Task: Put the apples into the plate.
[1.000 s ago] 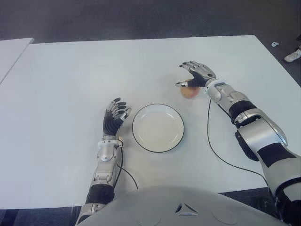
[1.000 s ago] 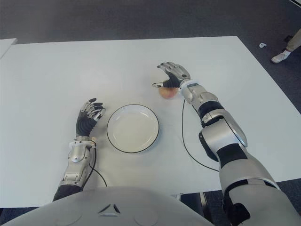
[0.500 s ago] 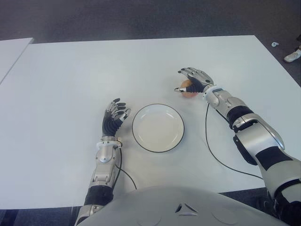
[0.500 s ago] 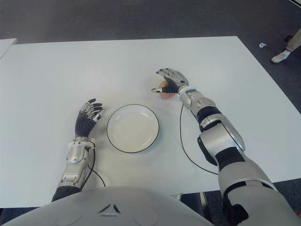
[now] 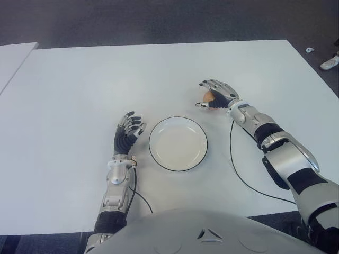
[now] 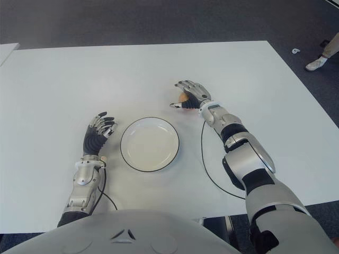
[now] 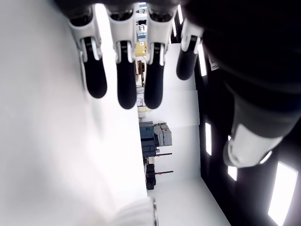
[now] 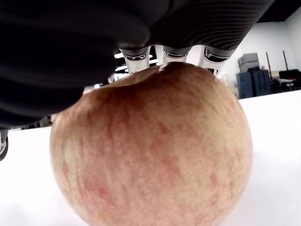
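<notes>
Lowered since the earlier frame, the right robot hand (image 5: 216, 95) now cups the apple (image 8: 150, 146) on the tabletop (image 5: 79, 79), fingers draped over but not visibly clamped. Left robot hand (image 5: 127, 132) idles unclenched beside the plate (image 5: 178, 143). Apple: firm, smooth, round; to be gripped across its widest part.

1. Finding no readable text, label, brand, number or sign in any view.
2. Showing no lettering on the white table (image 5: 79, 95), the plate (image 5: 178, 144) or the apple (image 8: 150, 146).
3. Bearing no legible markings on the left hand (image 5: 128, 129) or the right hand (image 5: 217, 92).
4. Appearing too small to read: the distant boxes and machines (image 7: 155, 136) in the left wrist view.
</notes>
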You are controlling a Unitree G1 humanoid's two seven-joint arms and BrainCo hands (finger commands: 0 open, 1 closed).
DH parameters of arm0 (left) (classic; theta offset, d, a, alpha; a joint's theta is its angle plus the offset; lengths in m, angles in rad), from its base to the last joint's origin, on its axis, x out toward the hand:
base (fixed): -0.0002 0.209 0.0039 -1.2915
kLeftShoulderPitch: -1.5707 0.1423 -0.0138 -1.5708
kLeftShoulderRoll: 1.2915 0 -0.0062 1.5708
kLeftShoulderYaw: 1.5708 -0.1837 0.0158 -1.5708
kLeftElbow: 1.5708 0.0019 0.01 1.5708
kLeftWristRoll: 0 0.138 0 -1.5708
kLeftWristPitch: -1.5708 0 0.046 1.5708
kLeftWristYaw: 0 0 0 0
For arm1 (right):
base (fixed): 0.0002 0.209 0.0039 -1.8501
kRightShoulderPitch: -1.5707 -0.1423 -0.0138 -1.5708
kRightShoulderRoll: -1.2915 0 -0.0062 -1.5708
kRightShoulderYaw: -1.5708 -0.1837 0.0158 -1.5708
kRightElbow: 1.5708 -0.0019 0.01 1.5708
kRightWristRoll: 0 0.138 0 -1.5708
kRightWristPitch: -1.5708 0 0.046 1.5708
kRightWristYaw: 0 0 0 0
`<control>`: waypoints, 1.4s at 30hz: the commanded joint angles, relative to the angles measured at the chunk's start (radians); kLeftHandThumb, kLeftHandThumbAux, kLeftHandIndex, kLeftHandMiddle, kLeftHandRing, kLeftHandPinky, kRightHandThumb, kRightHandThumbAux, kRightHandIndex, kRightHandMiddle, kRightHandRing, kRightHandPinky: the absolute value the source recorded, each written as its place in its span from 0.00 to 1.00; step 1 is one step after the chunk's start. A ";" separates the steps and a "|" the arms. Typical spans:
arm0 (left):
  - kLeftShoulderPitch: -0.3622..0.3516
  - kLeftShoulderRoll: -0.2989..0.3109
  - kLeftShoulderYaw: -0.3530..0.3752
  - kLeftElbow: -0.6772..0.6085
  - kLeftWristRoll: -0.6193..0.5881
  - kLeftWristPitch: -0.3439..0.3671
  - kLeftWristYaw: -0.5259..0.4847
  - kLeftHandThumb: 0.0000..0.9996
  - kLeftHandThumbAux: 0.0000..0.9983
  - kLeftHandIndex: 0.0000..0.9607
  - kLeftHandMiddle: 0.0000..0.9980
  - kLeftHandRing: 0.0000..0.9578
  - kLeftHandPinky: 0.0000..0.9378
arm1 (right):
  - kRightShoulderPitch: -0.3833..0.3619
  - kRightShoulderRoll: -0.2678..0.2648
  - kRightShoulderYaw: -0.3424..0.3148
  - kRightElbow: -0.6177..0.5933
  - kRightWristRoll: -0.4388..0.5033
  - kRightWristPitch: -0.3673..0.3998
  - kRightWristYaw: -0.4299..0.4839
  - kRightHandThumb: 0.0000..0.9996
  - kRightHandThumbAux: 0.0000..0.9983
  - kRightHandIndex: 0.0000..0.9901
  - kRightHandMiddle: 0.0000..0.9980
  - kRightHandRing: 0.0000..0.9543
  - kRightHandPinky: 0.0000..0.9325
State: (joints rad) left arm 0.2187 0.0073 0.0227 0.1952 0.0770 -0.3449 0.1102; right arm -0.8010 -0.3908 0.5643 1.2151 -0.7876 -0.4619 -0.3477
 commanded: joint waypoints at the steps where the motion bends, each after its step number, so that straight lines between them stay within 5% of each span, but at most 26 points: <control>1: 0.023 0.001 -0.004 0.001 -0.005 0.015 -0.016 0.24 0.64 0.21 0.33 0.35 0.35 | 0.037 0.015 0.012 0.005 0.001 -0.004 -0.004 0.24 0.30 0.00 0.00 0.00 0.00; 42: 0.107 0.000 -0.009 -0.105 0.010 0.052 -0.018 0.27 0.62 0.20 0.32 0.33 0.33 | 0.110 0.036 0.031 0.054 0.020 0.027 -0.021 0.23 0.32 0.00 0.00 0.00 0.00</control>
State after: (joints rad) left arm 0.3045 0.0064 0.0197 0.0997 0.0790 -0.3218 0.0959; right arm -0.7653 -0.3724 0.5705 1.2285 -0.7540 -0.4429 -0.4055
